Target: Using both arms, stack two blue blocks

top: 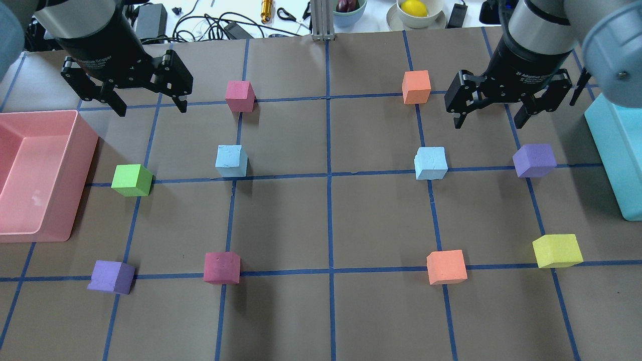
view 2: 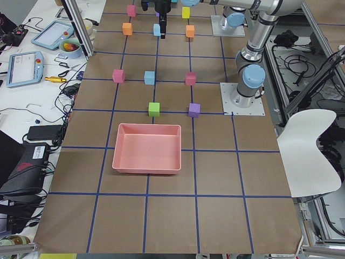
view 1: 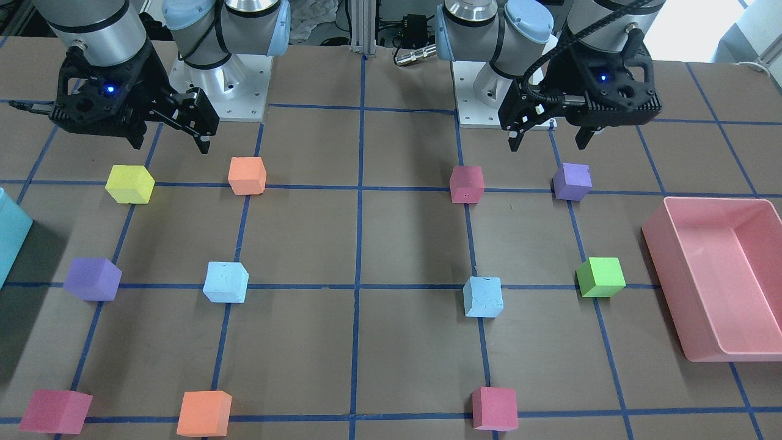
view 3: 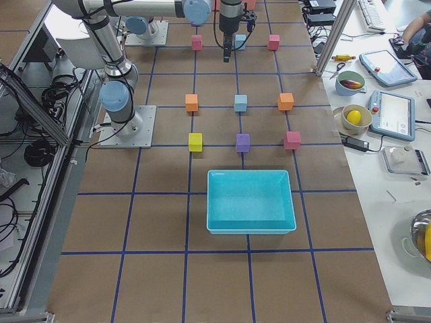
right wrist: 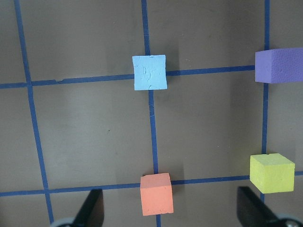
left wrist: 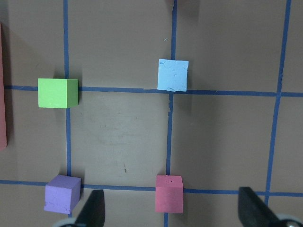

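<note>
Two pale blue blocks sit apart on the brown table. One (top: 231,160) is on the robot's left half and also shows in the left wrist view (left wrist: 173,74). The other (top: 431,163) is on the right half and shows in the right wrist view (right wrist: 150,72). My left gripper (top: 152,108) hovers open and empty high above the table, off to the side of the left blue block. My right gripper (top: 488,123) hovers open and empty, off to the side of the right blue block. In the front-facing view the blocks show at lower right (view 1: 482,296) and lower left (view 1: 225,282).
A pink bin (top: 83,150) stands at the left edge and a teal bin (top: 609,150) at the right edge. Green (top: 132,180), purple (top: 534,160), yellow (top: 556,250), orange (top: 446,266) and crimson (top: 221,267) cubes sit on the grid crossings around the blue blocks.
</note>
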